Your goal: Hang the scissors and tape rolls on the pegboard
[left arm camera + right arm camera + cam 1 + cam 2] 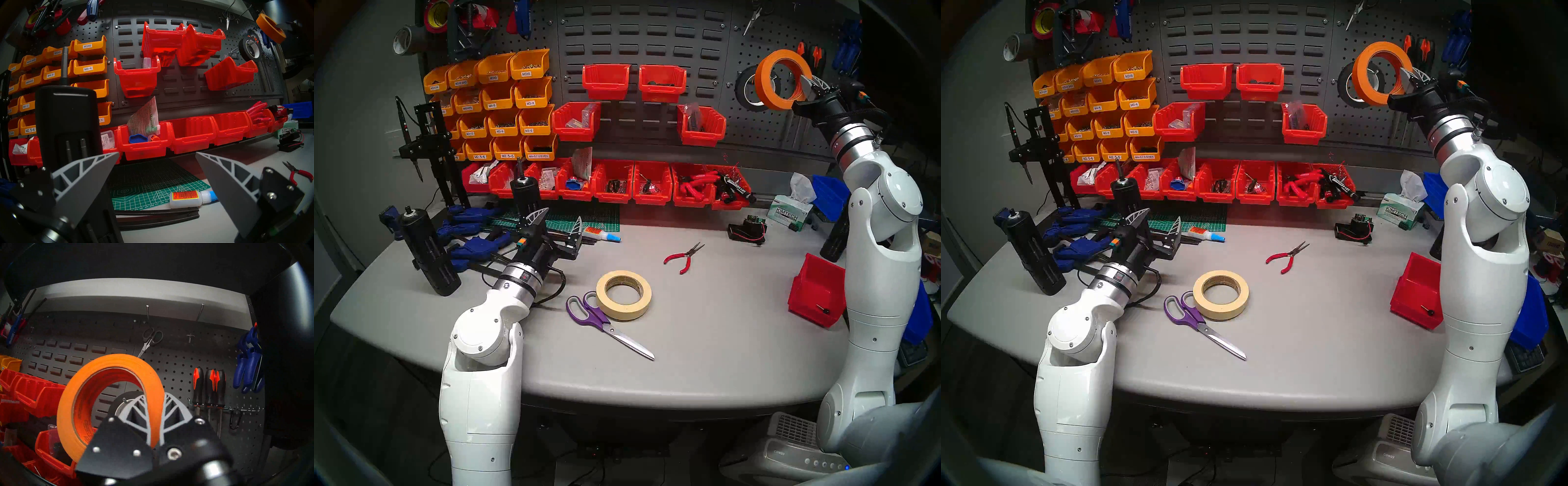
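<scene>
Right gripper (155, 422): fingers (136, 411) pinched nearly shut across the band of the orange roll (780, 79), held upright just before the pegboard (751, 122), overlapping the black roll (746, 86) that already hangs on a hook. Roll likely light and stiff; a rim pinch leaves its hole free for the hook, though it could swivel. Left gripper (157, 171): wide open, empty, low over the worktop (704, 322). Cream roll (623, 295) lies flat, touching the scissors (605, 322). Scissors: rigid, slick blades; best taken at the purple loops.
</scene>
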{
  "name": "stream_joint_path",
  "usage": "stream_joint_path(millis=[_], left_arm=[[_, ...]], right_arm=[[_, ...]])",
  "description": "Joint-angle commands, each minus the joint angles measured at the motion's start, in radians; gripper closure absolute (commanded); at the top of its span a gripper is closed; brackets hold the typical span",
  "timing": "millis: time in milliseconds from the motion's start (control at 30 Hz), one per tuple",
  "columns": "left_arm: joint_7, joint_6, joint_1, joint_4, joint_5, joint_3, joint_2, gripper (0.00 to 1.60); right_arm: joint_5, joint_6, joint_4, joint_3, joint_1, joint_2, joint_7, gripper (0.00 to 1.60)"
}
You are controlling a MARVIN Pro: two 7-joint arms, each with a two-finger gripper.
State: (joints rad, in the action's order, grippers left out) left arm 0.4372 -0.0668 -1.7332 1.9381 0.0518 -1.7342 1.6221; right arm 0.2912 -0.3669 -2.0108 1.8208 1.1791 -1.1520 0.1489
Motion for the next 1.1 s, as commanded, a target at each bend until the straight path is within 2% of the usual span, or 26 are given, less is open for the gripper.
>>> stream_joint_path(millis=[0, 633, 1067], left_arm=[[0.0, -0.005, 0.0, 0.0, 0.0, 0.0, 0.0, 0.0], [0.0, -0.006, 0.0, 0.0, 0.0, 0.0, 0.0, 0.0], [0.0, -0.007, 0.0, 0.0, 0.0, 0.0, 0.0, 0.0]], right_arm=[[-0.009, 0.02, 0.018, -0.018, -0.106, 0.015, -0.026, 1.6], [-0.036, 0.003, 0.12, -0.075, -0.175, 0.009, -0.056, 1.6], [-0.036, -0.042, 0.149, -0.095, -0.174, 0.01, -0.054, 1.6]])
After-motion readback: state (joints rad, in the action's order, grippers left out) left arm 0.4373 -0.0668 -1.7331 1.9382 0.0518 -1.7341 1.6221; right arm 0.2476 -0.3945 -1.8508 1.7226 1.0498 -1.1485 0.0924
